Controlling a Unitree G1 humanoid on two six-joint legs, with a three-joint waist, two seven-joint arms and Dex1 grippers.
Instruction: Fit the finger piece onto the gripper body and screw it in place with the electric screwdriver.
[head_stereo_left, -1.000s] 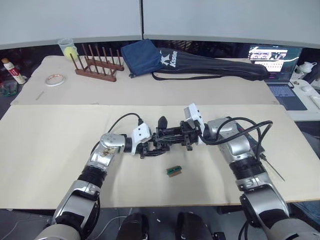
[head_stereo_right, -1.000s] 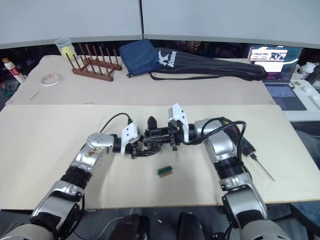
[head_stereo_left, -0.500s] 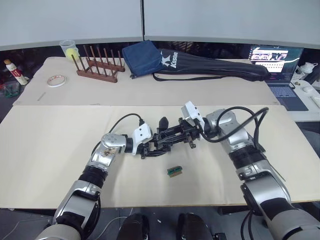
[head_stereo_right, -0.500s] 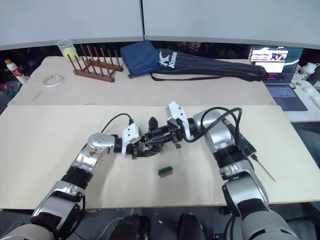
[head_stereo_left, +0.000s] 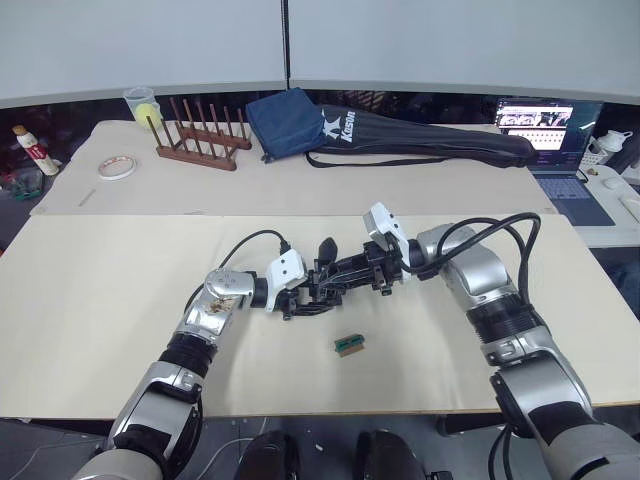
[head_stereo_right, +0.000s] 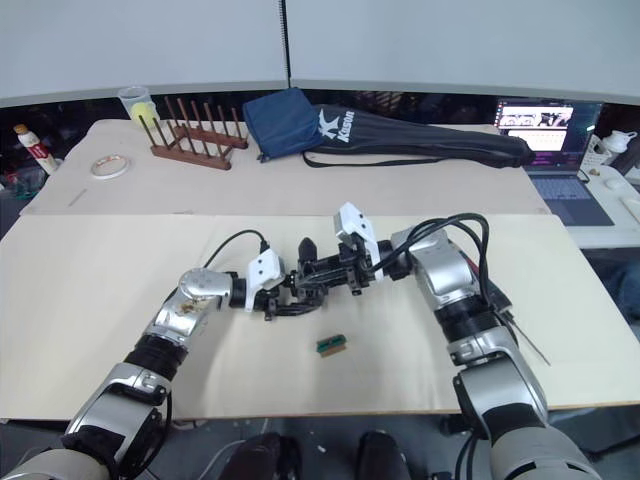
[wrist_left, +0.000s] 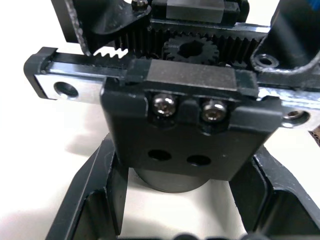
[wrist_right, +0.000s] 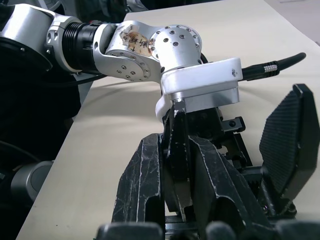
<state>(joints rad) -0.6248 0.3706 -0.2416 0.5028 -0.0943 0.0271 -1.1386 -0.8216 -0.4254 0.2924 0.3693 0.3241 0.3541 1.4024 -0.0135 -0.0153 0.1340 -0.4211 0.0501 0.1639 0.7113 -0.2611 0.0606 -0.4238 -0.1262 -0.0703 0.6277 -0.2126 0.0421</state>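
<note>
The gripper body (head_stereo_left: 322, 283) is a black block at the middle of the beige table, with one pointed finger (head_stereo_left: 326, 248) sticking up. My left gripper (head_stereo_left: 303, 300) is shut on its base; in the left wrist view the body (wrist_left: 180, 130) sits between my fingers (wrist_left: 92, 200), showing its rack, gear and two screws. My right gripper (head_stereo_left: 338, 274) reaches in from the right, shut on a narrow black finger piece (wrist_right: 176, 145) held against the body. The electric screwdriver (head_stereo_right: 498, 297) lies to the right, mostly hidden behind my right arm, its thin bit (head_stereo_right: 529, 338) showing.
A tiny green-and-brown block (head_stereo_left: 348, 343) lies just in front of the grippers. At the back stand a long black zipped bag (head_stereo_left: 430, 138), a blue bag (head_stereo_left: 286, 115), a wooden rack (head_stereo_left: 195, 146), a tape roll (head_stereo_left: 117, 167) and a laptop (head_stereo_left: 555, 135).
My right elbow has swung out and the forearm now comes in at a flatter angle. Both grippers stay together at the gripper body. The view has shifted slightly.
</note>
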